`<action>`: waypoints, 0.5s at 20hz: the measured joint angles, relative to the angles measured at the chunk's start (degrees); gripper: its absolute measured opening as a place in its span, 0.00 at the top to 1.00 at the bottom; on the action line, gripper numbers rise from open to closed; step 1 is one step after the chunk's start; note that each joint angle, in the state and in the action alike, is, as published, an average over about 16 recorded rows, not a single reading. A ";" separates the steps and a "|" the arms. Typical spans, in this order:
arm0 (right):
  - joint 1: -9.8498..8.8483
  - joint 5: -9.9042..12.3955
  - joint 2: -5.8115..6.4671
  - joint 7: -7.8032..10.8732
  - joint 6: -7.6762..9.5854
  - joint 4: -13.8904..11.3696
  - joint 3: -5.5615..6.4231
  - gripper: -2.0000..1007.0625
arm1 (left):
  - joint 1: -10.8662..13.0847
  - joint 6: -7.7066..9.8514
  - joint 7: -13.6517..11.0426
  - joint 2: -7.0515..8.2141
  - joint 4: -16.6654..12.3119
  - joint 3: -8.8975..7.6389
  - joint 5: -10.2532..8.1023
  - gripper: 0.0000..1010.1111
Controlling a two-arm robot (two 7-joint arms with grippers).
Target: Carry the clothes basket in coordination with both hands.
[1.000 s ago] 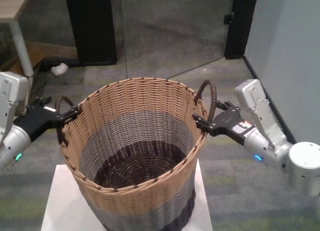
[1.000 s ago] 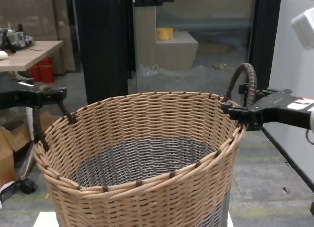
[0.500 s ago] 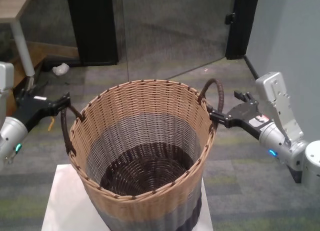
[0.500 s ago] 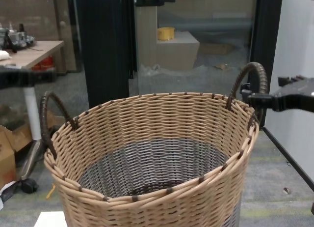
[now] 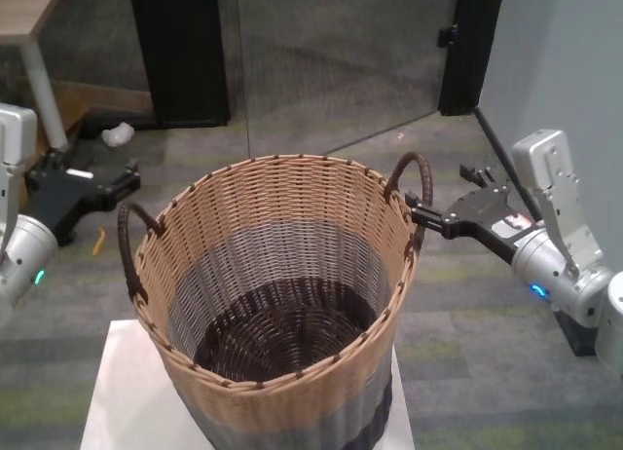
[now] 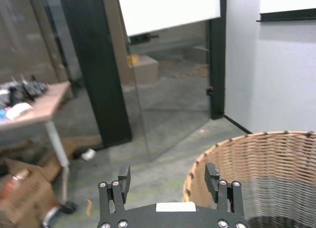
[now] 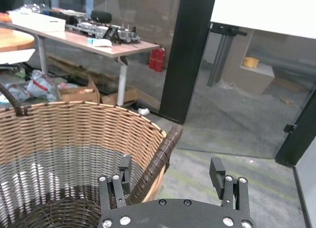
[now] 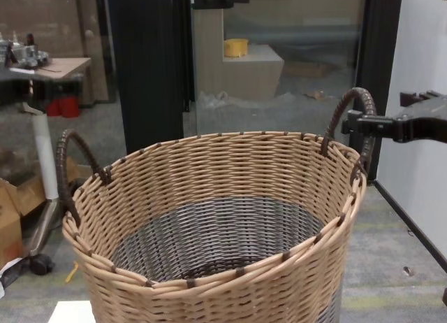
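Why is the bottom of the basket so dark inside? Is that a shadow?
Head view: mostly not a shadow; the bottom of the basket is woven from dark brown strands, with a grey band above it and tan at the top. Chest view: the tall near wall hides most of the bottom, so mainly the grey band shows.

Dim, even indoor light, soft shadows, mild blur in wrist views.

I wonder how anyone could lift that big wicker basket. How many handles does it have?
2. One dark brown arched loop handle sits on the robot's left side of the round tan-and-grey wicker basket; the other is on its right side, beside the right gripper. None seem hidden.
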 joint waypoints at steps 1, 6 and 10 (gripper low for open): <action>-0.20 0.51 0.03 -0.03 -0.10 -0.53 0.35 0.00 | 0.09 -0.48 0.33 0.05 -0.48 0.08 0.79 0.01; -1.40 3.23 -0.21 -1.19 -1.33 -3.34 2.72 0.00 | 0.12 -3.33 1.46 0.18 -2.55 0.12 4.13 0.01; -2.40 5.37 -0.86 -2.71 -2.66 -5.40 4.99 0.00 | -0.17 -5.58 1.70 0.18 -3.74 -0.08 5.67 0.01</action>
